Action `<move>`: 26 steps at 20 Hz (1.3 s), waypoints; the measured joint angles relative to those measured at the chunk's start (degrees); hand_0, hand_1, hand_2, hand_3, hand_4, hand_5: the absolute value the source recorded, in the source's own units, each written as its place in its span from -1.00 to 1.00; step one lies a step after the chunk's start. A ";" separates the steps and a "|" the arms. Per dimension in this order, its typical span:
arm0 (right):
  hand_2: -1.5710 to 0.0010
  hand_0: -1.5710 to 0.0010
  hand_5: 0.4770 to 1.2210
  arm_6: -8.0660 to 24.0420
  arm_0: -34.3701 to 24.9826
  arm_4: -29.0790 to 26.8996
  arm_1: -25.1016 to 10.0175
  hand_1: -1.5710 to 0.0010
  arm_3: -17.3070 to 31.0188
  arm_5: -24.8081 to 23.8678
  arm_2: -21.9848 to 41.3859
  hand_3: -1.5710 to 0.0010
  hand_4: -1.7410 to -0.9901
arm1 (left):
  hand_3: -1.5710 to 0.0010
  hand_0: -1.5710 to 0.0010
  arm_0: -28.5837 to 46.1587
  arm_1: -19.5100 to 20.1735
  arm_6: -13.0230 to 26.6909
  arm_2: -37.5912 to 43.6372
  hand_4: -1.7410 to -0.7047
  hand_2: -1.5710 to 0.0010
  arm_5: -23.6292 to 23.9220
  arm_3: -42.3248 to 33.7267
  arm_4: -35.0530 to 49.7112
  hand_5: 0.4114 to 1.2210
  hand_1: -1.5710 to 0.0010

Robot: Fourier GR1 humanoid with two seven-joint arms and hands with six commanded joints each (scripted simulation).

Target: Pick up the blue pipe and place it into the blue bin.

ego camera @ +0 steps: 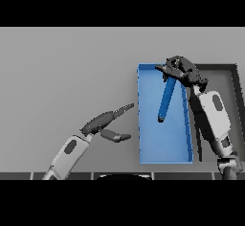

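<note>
One dark tray beside blue bin.

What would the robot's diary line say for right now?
right hand: shut on blue pipe | pipe: over blue bin | left hand: open, idle beside bin

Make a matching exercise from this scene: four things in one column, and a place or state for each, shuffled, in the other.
Things:
1. pipe
2. bin
3. left hand
4. right hand

Places or states:
A. open, over bare table left of the bin
B. above the bin's far end, fingers curled round the pipe's top
C. hanging slanted over the bin, lower end toward its middle
D. on the table, between the two arms

Pairs: 1-C, 2-D, 3-A, 4-B
</note>
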 measured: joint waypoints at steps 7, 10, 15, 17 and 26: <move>-0.13 -0.33 0.85 -2.47 4.18 -0.59 -1.02 -0.19 3.48 -3.41 5.80 0.09 -0.24 | 1.00 1.00 0.25 0.31 0.64 0.37 0.65 1.00 0.08 0.55 0.05 -0.90 1.00; 0.42 0.32 0.78 -3.76 2.72 -2.98 -1.89 0.39 7.69 -4.86 10.18 0.53 0.21 | 1.00 1.00 -0.13 -0.17 1.24 0.02 0.65 1.00 -0.07 -0.37 0.49 -0.90 1.00; 0.81 0.78 0.10 1.07 -0.57 -5.74 -8.14 0.80 10.06 -1.60 26.14 0.85 0.58 | 1.00 1.00 -0.46 0.30 1.91 0.60 0.63 1.00 -0.22 -0.21 0.90 -0.90 1.00; 0.88 0.86 -0.08 1.07 -1.58 -3.22 -8.96 0.87 9.94 0.26 28.96 0.90 0.64 | 1.00 1.00 -0.51 0.36 1.64 0.55 0.63 1.00 -0.26 0.01 0.74 -0.90 1.00; 0.98 0.98 -0.45 -1.59 -1.61 -1.00 -8.97 0.98 11.98 0.18 29.42 0.99 0.64 | 1.00 1.00 -0.15 -0.56 1.17 0.26 0.58 1.00 0.25 0.41 0.54 -0.87 1.00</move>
